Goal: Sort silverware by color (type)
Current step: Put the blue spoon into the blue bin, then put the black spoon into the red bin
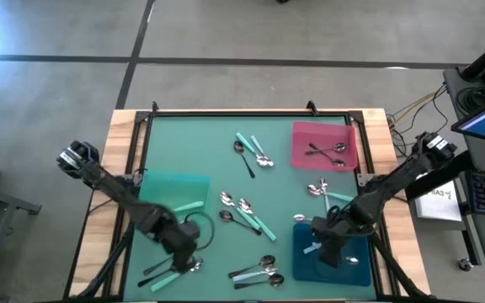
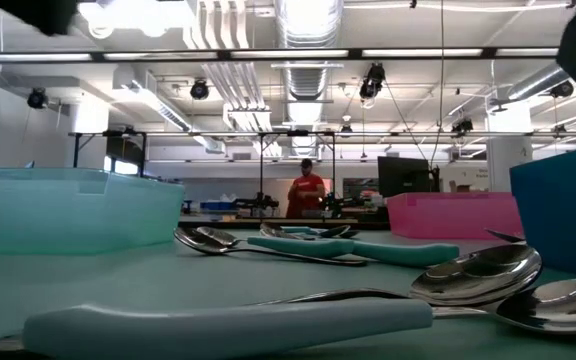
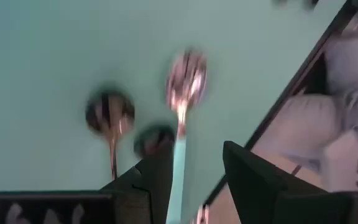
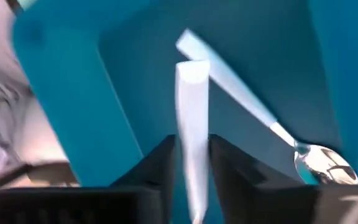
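1. In the low view both grippers are out of sight; only a blurred pale blue handle and some shiny spoon bowls fill the front, so no grip can be checked there.
2. In the high view the left gripper [image 1: 179, 251] covers part of the spoons under it, and the right gripper [image 1: 327, 244] hides the place where its fingers meet the blue tray [image 1: 303, 263].
3. The left wrist view is blurred. It shows the left gripper [image 3: 197, 171] with its two dark fingers apart, and the handle of a teal spoon [image 3: 184, 93] runs down between them. If the fingers press this handle I cannot tell.
4. Beside the teal spoon lie two more spoon bowls on the green bench [image 1: 200, 143] surface, one of them half hidden behind a finger.
5. In the right wrist view the right gripper [image 4: 192, 168] has its fingers narrow, one on each side of a pale blue handle [image 4: 191, 124] that stands upright between them. The bowl of this spoon is hidden below the fingers.
6. A second pale blue spoon [image 4: 260, 121] lies in the blue tray, touching the top of the held handle.
7. The other silverware is spread on the bench: some spoons in the middle, two dark spoons [image 1: 328, 151] in the pink tray [image 1: 303, 139], and a group [image 1: 259, 271] at the near edge.
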`<move>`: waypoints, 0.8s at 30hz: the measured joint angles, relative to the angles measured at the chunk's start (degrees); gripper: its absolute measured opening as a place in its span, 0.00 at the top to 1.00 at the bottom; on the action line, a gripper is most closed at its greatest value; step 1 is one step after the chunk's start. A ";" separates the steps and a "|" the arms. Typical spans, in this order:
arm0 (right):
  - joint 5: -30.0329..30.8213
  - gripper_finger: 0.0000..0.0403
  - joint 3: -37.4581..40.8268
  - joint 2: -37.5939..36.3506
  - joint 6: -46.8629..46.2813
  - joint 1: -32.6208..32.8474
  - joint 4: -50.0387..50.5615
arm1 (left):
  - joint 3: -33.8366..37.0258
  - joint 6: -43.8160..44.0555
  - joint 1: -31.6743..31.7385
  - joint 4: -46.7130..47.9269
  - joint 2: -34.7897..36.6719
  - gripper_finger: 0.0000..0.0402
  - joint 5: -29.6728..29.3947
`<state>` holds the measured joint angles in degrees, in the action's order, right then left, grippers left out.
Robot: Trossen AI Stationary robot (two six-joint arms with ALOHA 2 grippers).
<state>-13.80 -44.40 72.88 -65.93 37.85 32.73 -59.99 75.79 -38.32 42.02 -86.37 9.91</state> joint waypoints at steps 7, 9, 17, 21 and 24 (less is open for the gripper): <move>-11.04 0.53 0.00 3.07 3.93 -0.77 0.00 | 0.93 15.68 -10.18 2.01 -0.02 0.69 -5.46; -11.78 0.52 -0.10 2.98 3.95 -0.70 0.01 | 1.76 18.89 -12.33 2.05 -0.02 0.69 -5.50; -11.57 0.55 -0.17 0.70 2.35 -0.72 -0.32 | 7.92 25.73 -15.50 2.03 -0.05 0.69 -6.23; -11.45 0.57 -0.20 -0.14 0.51 -0.74 -0.40 | 10.59 25.77 -15.50 -0.01 -0.68 0.69 -6.27; -11.46 0.57 -0.42 -0.90 -0.77 -0.72 -0.36 | 12.02 25.77 -15.50 -5.24 -1.25 0.69 -6.29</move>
<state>-25.26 -44.83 71.98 -66.70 37.12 32.37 -47.97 101.55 -53.82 36.78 -87.62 3.62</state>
